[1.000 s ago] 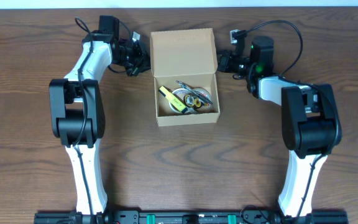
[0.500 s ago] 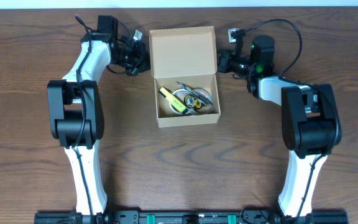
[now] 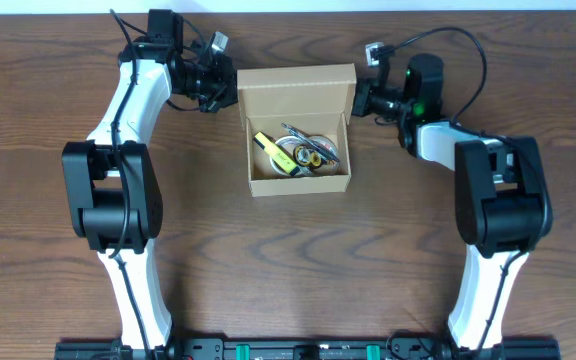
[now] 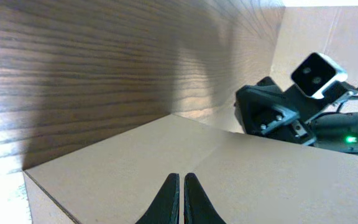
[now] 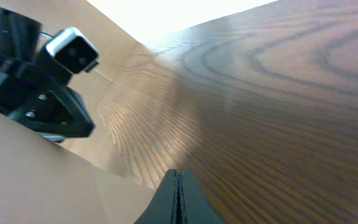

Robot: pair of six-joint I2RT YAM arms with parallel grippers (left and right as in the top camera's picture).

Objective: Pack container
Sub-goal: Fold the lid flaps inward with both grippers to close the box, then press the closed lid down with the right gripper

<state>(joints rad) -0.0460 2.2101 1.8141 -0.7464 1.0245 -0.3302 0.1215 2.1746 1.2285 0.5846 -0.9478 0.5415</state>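
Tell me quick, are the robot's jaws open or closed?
Left gripper: jaws shut, nothing seen between them, tips at the container flap.
Right gripper: jaws shut, nothing seen between them, at the flap's other side.

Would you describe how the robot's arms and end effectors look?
The left arm and right arm have white links, bulky black joints and looping black cables. The left end effector and right end effector have slim, tapered black fingers.
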